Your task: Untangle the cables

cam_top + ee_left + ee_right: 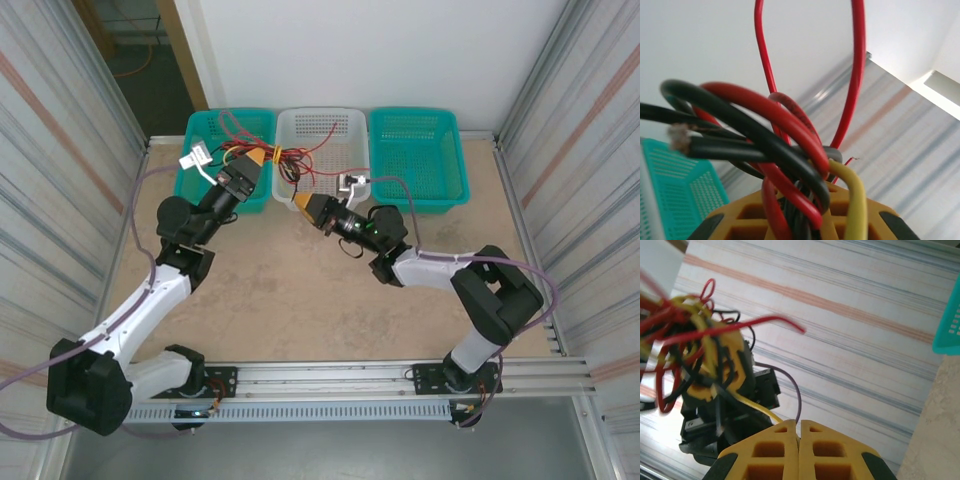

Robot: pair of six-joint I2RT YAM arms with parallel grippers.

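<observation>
Cables (290, 160) clamped in raised L hand (252, 160), R hand (303, 204) pinching one.

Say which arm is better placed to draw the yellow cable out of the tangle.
Right, probably: the right end effector is shut on the yellow cable, while the left end effector clamps the tangle.

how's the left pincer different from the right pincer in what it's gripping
The left pincer clamps a thick bundle of red, black and yellow cables; the right pincer pinches one thin yellow cable. The left pincer's fingers are wedged apart by the bundle; the right pincer's fingers meet with barely a seam. Both have yellow fingers and both are shut on cable.
</observation>
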